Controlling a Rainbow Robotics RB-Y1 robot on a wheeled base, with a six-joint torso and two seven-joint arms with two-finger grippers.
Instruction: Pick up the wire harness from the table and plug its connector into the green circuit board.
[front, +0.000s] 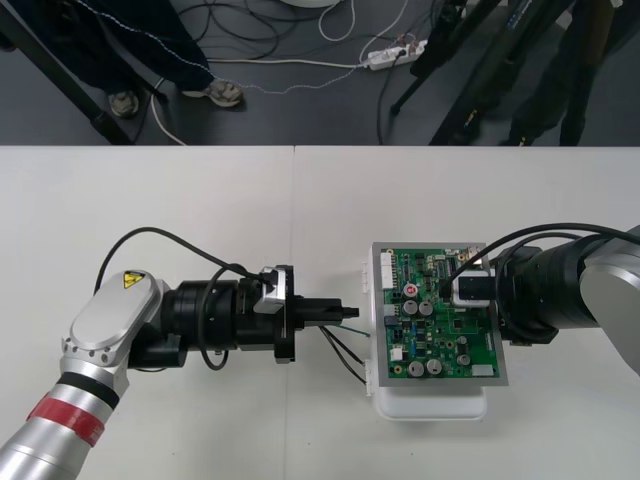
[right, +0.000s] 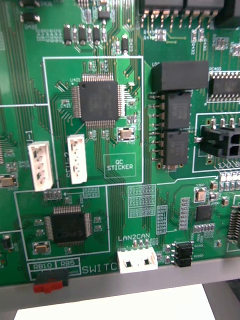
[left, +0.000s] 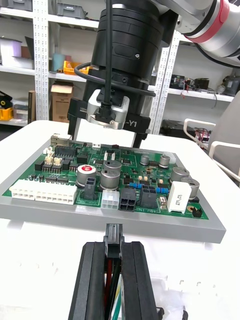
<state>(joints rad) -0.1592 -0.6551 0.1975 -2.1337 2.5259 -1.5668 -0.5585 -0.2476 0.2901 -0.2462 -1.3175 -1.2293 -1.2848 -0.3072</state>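
left tool (front: 345, 312) clamps plug (left: 114, 234) (beside board (front: 440, 340) edge) | right tool (front: 470, 290) over board

Left hand (front: 339, 312) level, fingers closed together, aimed rightward, right hand (front: 472, 288) facing straight down, right arm reaching in

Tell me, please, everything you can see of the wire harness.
The wire harness is a few thin red, black and green wires ending in a small black plug. The left claw is shut on it, plug forward, aimed at the green circuit board but short of its edge, not plugged in. Its loose wires trail out beside the claw.
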